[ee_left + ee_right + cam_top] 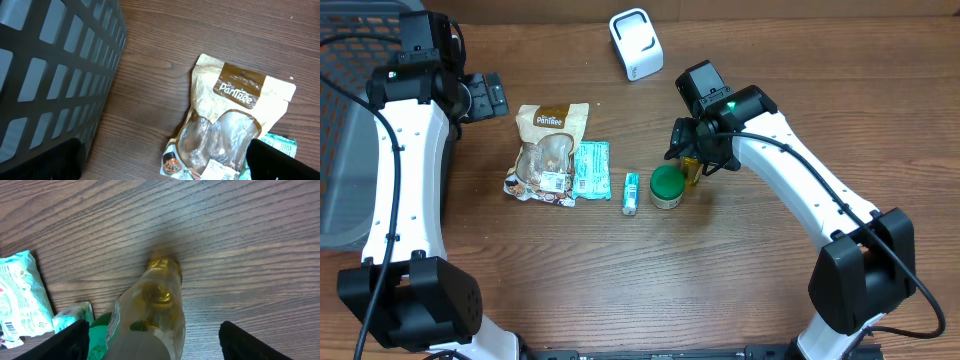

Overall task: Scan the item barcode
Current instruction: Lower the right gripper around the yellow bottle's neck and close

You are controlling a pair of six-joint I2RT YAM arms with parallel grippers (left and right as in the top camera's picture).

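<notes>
Possibly the right claw (160,341), jaws apart around the clear yellowish bottle (161,297), closes off-centre and knocks it into the green-lidded round jar (667,186)

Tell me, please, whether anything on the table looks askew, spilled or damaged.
Nothing is spilled. The snack pouch is crumpled at its lower end. The yellow bottle between the open fingers of the right gripper stands upright, close against the green-lidded jar; its far end is blurred.
</notes>
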